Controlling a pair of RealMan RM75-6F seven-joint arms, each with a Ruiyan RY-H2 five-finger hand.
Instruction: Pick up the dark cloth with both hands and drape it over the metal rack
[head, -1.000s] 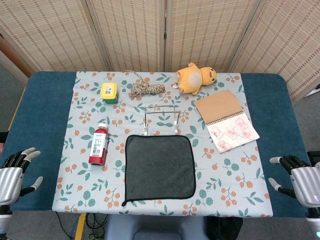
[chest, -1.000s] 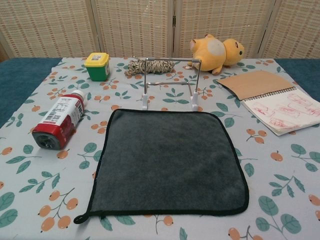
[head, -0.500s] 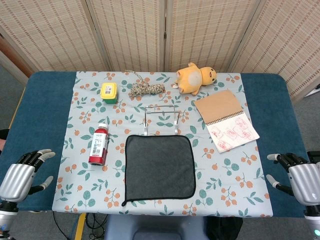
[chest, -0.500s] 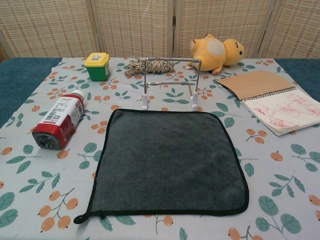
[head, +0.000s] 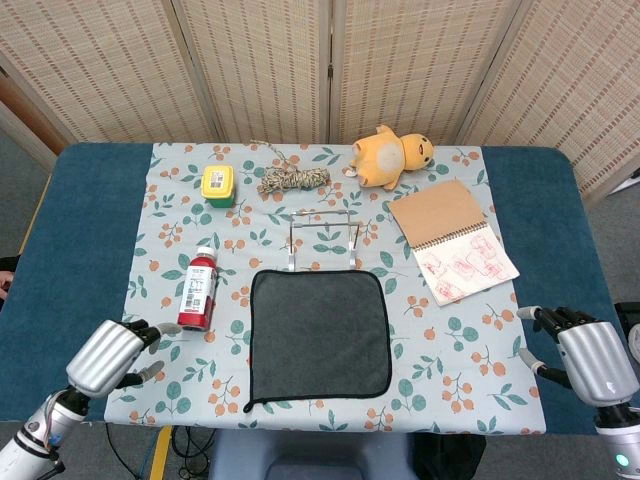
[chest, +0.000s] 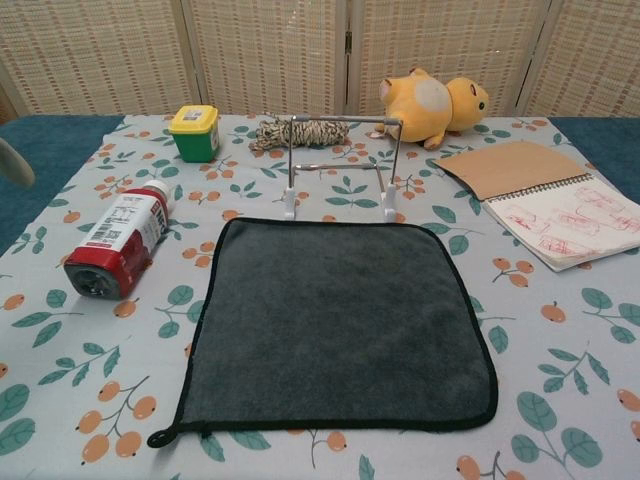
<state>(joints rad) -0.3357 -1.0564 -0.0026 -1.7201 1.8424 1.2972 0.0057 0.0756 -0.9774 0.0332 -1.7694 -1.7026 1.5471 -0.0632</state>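
The dark cloth (head: 319, 334) (chest: 335, 321) lies flat on the floral tablecloth near the front edge. Just behind its far edge stands the small metal rack (head: 322, 238) (chest: 340, 165), bare. My left hand (head: 110, 355) hovers at the front left, well left of the cloth, fingers apart and holding nothing. My right hand (head: 583, 358) sits at the front right over the blue table cover, fingers spread, far from the cloth. The chest view shows only a blurred sliver of the left hand (chest: 14, 162) at its left edge.
A red bottle (head: 198, 289) lies on its side left of the cloth, close to my left hand. A yellow-lidded jar (head: 218, 185), a rope bundle (head: 292, 180) and a yellow plush toy (head: 392, 155) line the back. An open notebook (head: 453, 240) lies at right.
My left hand has swung inward and forward from the table's left edge toward the bottle. My right hand has edged slightly inward. The cloth and rack have not moved.
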